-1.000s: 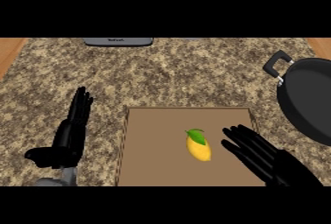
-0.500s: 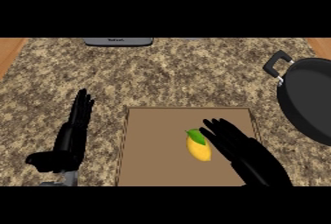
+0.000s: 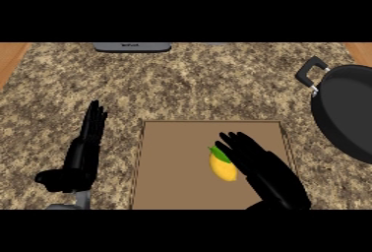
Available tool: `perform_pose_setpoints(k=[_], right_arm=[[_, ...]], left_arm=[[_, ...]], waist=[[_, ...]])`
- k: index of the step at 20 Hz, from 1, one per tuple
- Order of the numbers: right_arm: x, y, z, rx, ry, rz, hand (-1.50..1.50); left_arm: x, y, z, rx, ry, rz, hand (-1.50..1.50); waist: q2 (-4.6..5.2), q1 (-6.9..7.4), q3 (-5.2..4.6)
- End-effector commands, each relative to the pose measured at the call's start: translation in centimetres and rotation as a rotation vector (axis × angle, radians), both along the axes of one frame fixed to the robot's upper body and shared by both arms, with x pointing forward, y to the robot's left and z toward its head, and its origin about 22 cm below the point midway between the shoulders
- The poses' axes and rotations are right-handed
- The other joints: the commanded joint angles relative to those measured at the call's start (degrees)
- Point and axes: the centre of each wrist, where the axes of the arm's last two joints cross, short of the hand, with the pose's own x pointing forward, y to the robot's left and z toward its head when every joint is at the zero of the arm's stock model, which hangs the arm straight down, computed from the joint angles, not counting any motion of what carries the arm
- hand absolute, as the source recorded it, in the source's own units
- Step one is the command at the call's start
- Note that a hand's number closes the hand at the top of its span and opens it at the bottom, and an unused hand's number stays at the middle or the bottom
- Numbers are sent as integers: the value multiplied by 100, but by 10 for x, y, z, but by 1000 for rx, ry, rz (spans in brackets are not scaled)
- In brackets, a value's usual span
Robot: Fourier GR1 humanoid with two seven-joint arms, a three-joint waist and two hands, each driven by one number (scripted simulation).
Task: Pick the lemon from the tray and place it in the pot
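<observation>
A yellow lemon with a green leaf lies near the middle of the brown tray. My right hand is over the tray with its fingers straight, right beside the lemon on its right and partly covering that edge. The hand is open and holds nothing. The black pot stands at the right edge of the counter, handle pointing up-left, only partly in view. My left hand rests open on the counter left of the tray, fingers pointing up.
The speckled stone counter stretches behind the tray. A grey appliance sits at the back edge. Wooden strips show at the top corners.
My right hand has moved left across the tray and now lies against the lemon's right side. The lemon, the pot and my left hand have stayed put.
</observation>
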Motion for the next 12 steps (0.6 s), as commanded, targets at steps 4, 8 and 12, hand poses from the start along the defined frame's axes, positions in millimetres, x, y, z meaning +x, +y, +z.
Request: perform_pose_setpoints(k=[4, 8, 12], right_arm=[[15, 24, -26, -2, -11, -8, -150], [10, 23, -34, -1, 13, -6, -150], [27, 4, -36, -6, -126, 9, 150]], left_arm=[[-1, -14, 1, -12, 2, -12, 0], [-2, 10, 11, 13, -8, 8, 0], [7, 13, -3, -18, 19, -1, 0]], waist=[[1, 11, 1], [-1, 4, 0], [5, 5, 1]])
